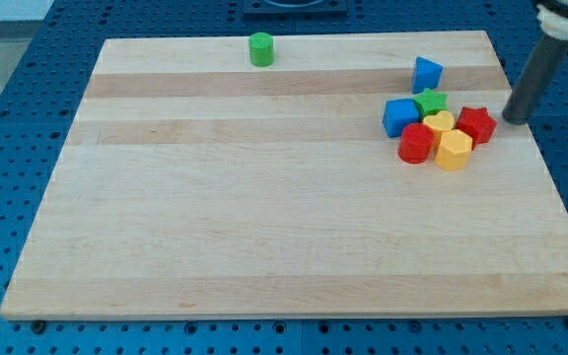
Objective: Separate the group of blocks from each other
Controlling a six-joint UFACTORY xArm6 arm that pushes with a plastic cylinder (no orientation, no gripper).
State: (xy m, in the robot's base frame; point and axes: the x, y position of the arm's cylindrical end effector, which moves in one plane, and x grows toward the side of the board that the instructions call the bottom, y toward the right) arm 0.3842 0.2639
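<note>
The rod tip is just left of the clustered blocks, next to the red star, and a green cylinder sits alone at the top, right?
Not quite: the camera view shows my tip just right of the cluster, beside the red star block. The green cylinder block does sit alone at the top.

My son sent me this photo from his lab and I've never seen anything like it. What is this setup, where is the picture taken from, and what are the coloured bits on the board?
There is one picture, looking down at an angle on a wooden board; where the camera is mounted isn't recorded. The machine is a robot arm ending in a plain dark rod, not a hand, so it holds nothing. It only pushes. My tip sits just right of a tight cluster: red star, green star, yellow heart, yellow hexagon, red cylinder and blue cube. A blue triangle lies just above them, and a green cylinder stands alone near the view's top. The job is spreading the cluster apart.
</note>
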